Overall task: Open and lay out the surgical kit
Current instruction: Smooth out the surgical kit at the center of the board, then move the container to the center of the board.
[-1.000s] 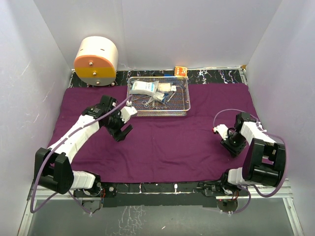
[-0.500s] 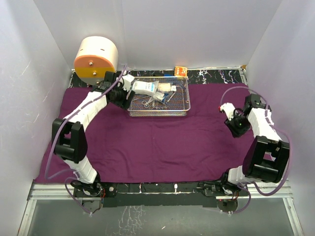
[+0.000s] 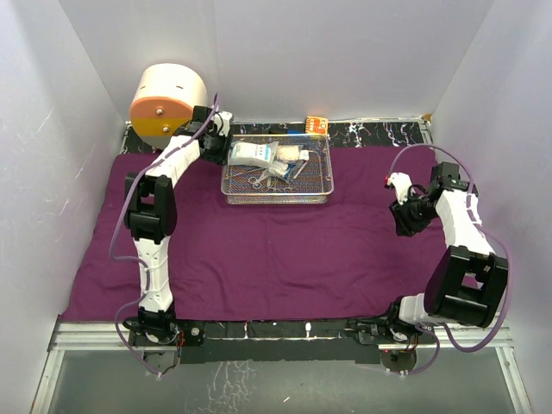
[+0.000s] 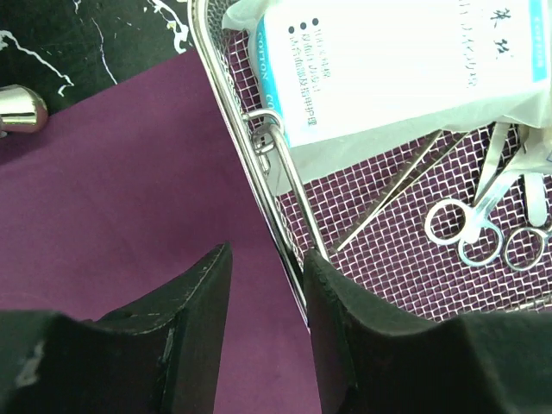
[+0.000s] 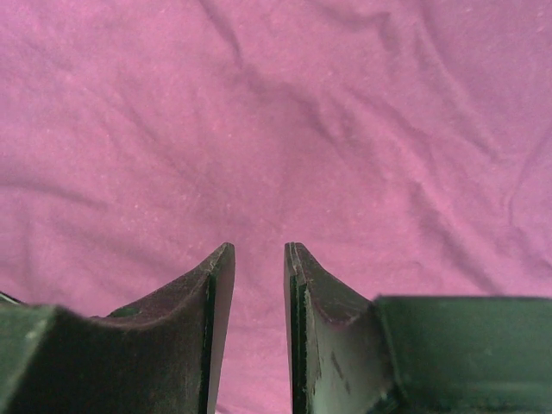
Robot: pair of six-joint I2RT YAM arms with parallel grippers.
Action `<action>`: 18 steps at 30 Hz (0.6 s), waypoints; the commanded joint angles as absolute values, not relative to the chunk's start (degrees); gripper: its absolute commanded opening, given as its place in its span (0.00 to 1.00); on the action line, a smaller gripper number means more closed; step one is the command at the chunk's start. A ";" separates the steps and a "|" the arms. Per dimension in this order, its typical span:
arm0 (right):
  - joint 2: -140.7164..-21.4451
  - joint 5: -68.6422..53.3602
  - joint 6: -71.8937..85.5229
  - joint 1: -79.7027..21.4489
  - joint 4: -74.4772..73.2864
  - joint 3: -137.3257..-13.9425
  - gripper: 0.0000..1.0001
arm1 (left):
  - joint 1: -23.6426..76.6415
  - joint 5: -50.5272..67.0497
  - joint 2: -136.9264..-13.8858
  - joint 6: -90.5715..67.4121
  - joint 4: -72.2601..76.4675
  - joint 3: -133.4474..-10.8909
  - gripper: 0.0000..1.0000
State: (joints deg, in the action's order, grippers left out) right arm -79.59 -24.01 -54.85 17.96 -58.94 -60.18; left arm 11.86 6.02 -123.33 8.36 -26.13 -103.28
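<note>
The purple cloth wrap [image 3: 285, 250] lies spread flat over the table. At its back stands the silver wire-mesh tray [image 3: 278, 198], holding a white packet [image 3: 252, 153] and small steel instruments [image 3: 263, 178]. My left gripper [image 3: 221, 153] is at the tray's left end. In the left wrist view its fingertips [image 4: 267, 254] straddle the tray's rim [image 4: 226, 86], one finger over the cloth and one inside the mesh, with a gap still showing. The white packet [image 4: 388, 60] and ring-handled instruments [image 4: 466, 228] lie just beyond. My right gripper [image 3: 404, 220] hovers over bare cloth [image 5: 276, 103] at the right, its fingertips [image 5: 259, 248] slightly apart and empty.
A cream-and-orange round drum [image 3: 168, 105] stands at the back left, close behind my left arm. A small orange item [image 3: 316, 124] sits on the black marbled strip [image 3: 379, 134] behind the tray. White walls close in the left, back and right sides.
My left arm swung from the middle of the cloth back to the tray's left rim, and its jaws narrowed around it. My right arm moved farther back along the right side.
</note>
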 commanded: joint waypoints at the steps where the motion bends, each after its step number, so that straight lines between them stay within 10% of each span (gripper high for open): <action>1: -77.18 -25.06 -54.03 17.67 -58.28 -58.05 0.29 | 12.16 7.94 -125.11 4.78 -29.84 -108.16 0.38; 18: -78.42 -25.50 -53.57 17.67 -55.37 -54.40 0.29 | 12.80 -1.37 -107.04 3.32 -13.93 -92.46 0.46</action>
